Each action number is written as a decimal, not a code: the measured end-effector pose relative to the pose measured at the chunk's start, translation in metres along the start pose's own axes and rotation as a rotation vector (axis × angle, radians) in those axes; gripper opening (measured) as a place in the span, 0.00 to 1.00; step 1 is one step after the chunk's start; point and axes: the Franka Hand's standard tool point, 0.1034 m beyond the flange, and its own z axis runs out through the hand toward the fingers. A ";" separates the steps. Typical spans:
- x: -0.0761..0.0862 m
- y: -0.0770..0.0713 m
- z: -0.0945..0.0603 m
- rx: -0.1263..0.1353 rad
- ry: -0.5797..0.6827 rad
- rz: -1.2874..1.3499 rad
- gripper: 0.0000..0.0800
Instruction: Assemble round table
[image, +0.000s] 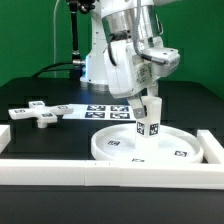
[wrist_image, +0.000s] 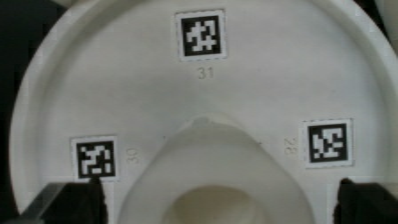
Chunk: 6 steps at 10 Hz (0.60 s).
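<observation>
Standing upright on the round disc (image: 110, 146), the short leg (image: 150, 120) sits just beneath the hand (image: 150, 97), between its fingers (wrist_image: 79, 202). The hand is spread wide, gripping nothing; the cross-shaped foot (image: 44, 117) lies well away.

Table (image: 60, 140): black top. You'll find the round disc (image: 100, 148) lying flat directly under the jaws. The cross-shaped foot (image: 40, 114) lies well away from the jaws, toward the exterior view's left. The marker board (image: 105, 111) lies near the jaws, beyond the disc. A white border bar (image: 100, 172) lies on the disc's other side.
</observation>
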 end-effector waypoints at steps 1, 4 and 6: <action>0.000 0.000 0.000 -0.001 0.000 -0.083 0.81; 0.001 0.001 0.001 -0.004 0.002 -0.290 0.81; 0.000 0.009 0.004 -0.077 0.027 -0.618 0.81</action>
